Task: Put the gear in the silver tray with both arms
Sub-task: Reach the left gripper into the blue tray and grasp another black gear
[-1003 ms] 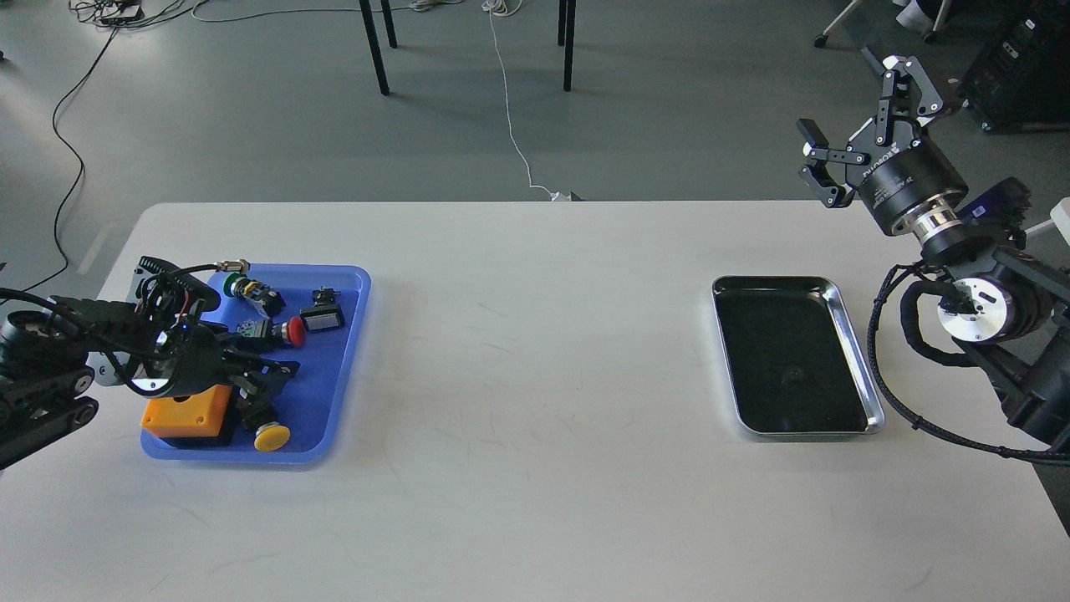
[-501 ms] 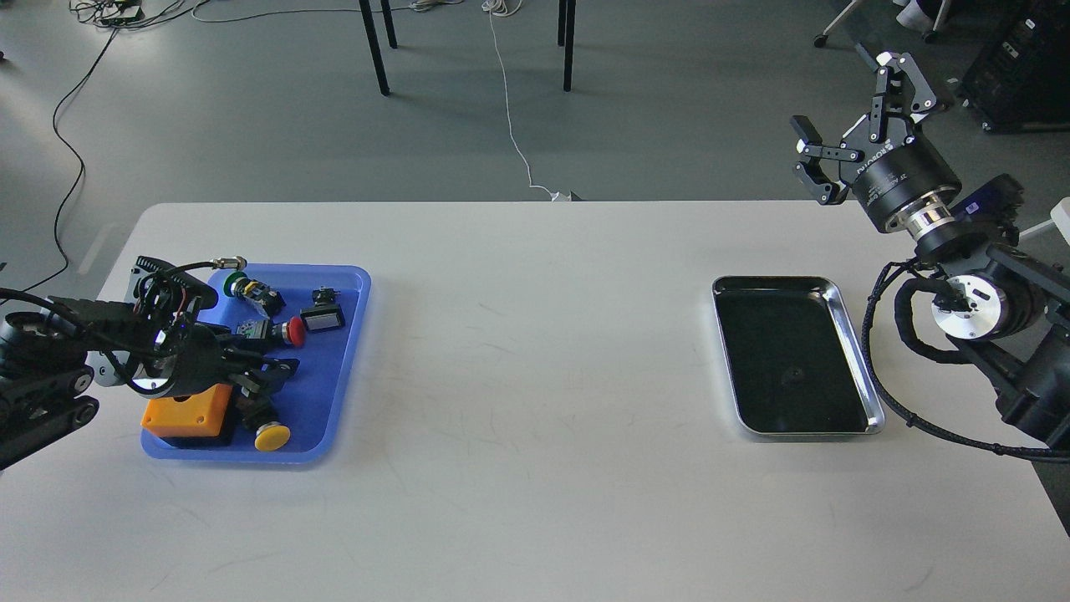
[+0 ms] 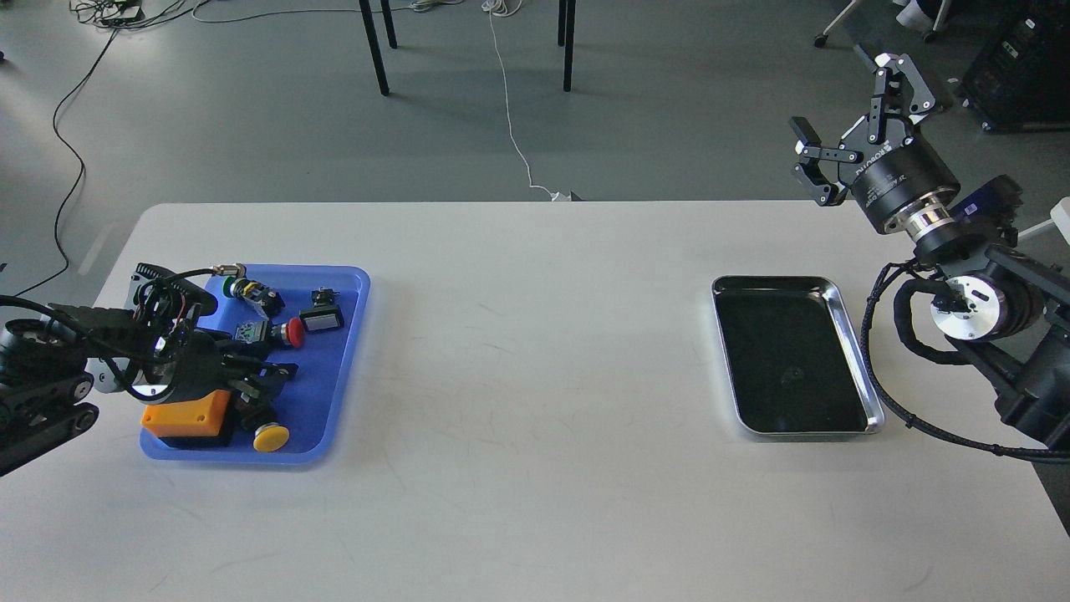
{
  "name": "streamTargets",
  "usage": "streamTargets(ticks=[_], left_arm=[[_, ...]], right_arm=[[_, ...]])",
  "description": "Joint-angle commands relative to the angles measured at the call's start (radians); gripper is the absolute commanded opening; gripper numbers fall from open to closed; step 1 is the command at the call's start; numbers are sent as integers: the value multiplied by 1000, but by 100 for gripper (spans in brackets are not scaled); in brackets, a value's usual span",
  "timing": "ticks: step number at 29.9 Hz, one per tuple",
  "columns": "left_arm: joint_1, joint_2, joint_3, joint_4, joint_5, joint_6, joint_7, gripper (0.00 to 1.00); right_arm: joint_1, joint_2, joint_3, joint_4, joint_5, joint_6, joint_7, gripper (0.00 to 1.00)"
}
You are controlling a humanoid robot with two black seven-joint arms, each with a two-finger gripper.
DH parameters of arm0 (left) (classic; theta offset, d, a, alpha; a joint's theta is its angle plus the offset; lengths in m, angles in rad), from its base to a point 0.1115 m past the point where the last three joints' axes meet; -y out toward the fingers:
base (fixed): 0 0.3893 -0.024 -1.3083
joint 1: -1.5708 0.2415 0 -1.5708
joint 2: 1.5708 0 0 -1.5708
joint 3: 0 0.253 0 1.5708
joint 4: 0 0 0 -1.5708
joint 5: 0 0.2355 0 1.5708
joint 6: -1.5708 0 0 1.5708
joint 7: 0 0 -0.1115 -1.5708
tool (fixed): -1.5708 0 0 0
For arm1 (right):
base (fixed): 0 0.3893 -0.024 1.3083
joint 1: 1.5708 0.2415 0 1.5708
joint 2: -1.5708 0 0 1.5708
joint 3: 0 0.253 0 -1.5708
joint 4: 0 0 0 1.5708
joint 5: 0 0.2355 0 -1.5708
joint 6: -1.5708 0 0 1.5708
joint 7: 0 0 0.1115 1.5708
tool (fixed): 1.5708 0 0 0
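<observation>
The left gripper [image 3: 266, 380] sits low inside the blue tray [image 3: 338, 368], at about nine o'clock on the table [image 3: 535, 334], its dark fingers buried among the parts. I cannot tell how far they are parted or whether they have hold of anything; they lie just above the yellow button [image 3: 271, 437] and beside the orange box [image 3: 188, 414].

The main risk, as I judge it, is a crowded pick. The red button [image 3: 294, 331], the small black switch [image 3: 322, 318], the green-ringed part [image 3: 242, 288] and the orange box lie close together, so closing fingers could catch two pieces, nudge one out over the low rim, or drag the light tray itself. The loose wires on the left wrist hang near the parts at the tray's eleven o'clock corner and could snag there.

The silver tray [image 3: 853, 322] lies at three o'clock, well apart from the blue one, and looks empty. A long carry or a handover between arms could let a poorly gripped piece slip onto bare table.

The right gripper [image 3: 848, 117] hangs high at one to two o'clock beyond the table's far edge, fingers spread wide and holding nothing.

Room is generous: the whole middle of the table between the trays is bare. The tight spots are the blue tray's near edge by the table's left side, and the right arm's cable loop, which runs just beside the silver tray's right rim.
</observation>
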Motion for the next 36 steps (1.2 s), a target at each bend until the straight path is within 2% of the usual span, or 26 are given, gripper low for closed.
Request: streamTargets(ticks=[1, 36], left_arm=[[5, -2, 0, -3, 1, 0, 0, 44], [8, -29, 0, 9, 0, 1, 0, 44]], right_arm=[[0, 0, 0, 0, -1, 0, 0, 100], [11, 23, -2, 0, -1, 0, 0, 100]])
